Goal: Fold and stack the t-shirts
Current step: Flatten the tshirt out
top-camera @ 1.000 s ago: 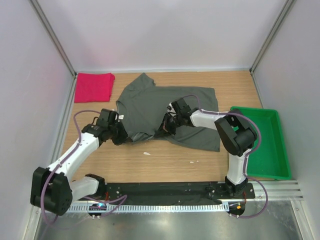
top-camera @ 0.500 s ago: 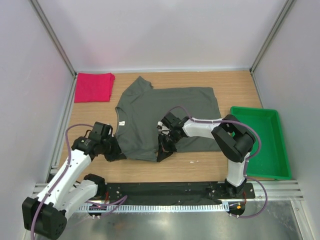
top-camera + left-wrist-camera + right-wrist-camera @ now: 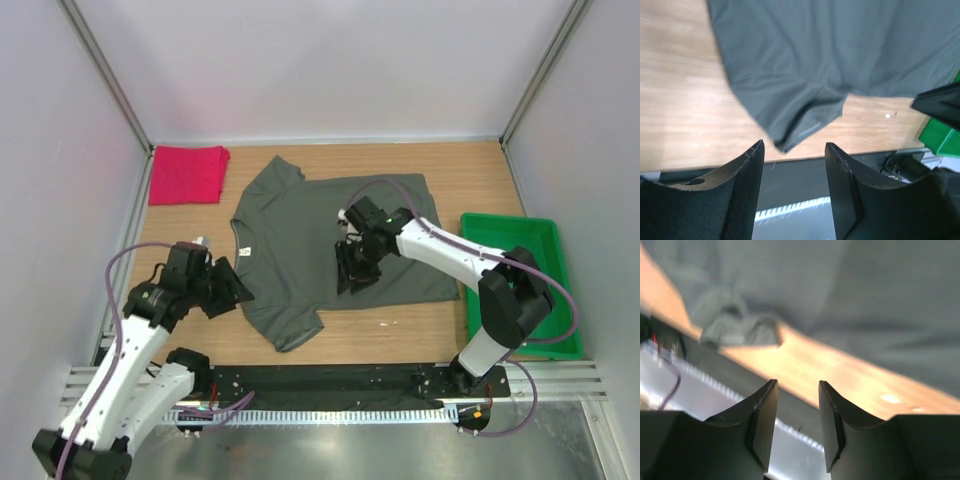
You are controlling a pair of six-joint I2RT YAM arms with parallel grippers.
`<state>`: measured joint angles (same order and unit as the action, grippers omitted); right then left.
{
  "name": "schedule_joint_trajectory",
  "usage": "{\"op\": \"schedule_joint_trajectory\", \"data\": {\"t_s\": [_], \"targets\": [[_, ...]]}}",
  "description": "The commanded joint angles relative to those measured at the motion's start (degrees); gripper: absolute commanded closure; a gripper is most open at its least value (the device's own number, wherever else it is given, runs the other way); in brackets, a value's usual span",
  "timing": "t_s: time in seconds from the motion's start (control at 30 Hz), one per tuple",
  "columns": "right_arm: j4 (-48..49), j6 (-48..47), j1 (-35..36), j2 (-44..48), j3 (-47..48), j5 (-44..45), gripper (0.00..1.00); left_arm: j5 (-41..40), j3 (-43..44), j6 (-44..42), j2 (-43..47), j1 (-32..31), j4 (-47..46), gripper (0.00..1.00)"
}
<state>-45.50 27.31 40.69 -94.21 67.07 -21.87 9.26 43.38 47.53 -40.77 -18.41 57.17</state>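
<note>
Both tools are empty. Left gripper [image 3: 794,148]: jaws wide apart, nothing between them. Right gripper [image 3: 797,385]: jaws parted with a narrower gap, nothing held. That view is blurred, so I get little cloth detail from it.

The grey t-shirt [image 3: 330,235] lies spread flat on the table [image 3: 420,330], collar toward my left tool and hem toward the right arm's side. Its near sleeve [image 3: 805,122] sits just ahead of the left fingertips, not touching them. The right gripper hangs over the shirt body close to its near edge. The red t-shirt [image 3: 187,173] is already folded, well beyond the left tool in the far corner and apart from the grey one. The green tray [image 3: 530,350] is off to the outer side of the right arm.

Handling, my read: thin, light, limp knit with no stiffness. It'll drape, drag on the wood and wrinkle if pulled from one point. I'd take the hems and seams: sleeve or shoulder seam with the left, hem corner with the right. Pads need to go right down to the table. Main risk is pinching only the top layer.

Writing: a small white tag at the collar [image 3: 243,250], too small to read. Pale marks on the sleeve hem [image 3: 810,129] look like stitching. No brand legible.
</note>
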Motion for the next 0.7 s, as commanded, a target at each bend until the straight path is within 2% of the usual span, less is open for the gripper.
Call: {"op": "schedule_joint_trajectory", "data": {"t_s": [0.0,0.17,0.3,0.43,0.67], "targets": [[-1.5,-1.0,-3.3,1.1,2.0,13.2,0.55,0.8,0.6,-1.8,-10.3,0.0,-15.0,0.47],[2.2,-2.5,-8.9,-0.3,0.3,20.5,0.55,1.3,3.6,-6.4,-28.9,1.1,-22.3,0.52],[4.7,-3.8,-12.5,-2.1,-0.9,23.5,0.55,0.2,4.4,-8.5,-38.5,4.7,-26.7,0.6],[5.8,-4.5,-13.4,-2.9,-2.1,28.5,0.55,-3.4,7.0,-11.7,-44.3,5.8,-26.8,0.6],[8.8,-4.1,-13.9,-6.3,-6.6,31.3,0.55,-4.2,8.6,-15.4,-52.8,9.3,-26.1,0.6]]}}
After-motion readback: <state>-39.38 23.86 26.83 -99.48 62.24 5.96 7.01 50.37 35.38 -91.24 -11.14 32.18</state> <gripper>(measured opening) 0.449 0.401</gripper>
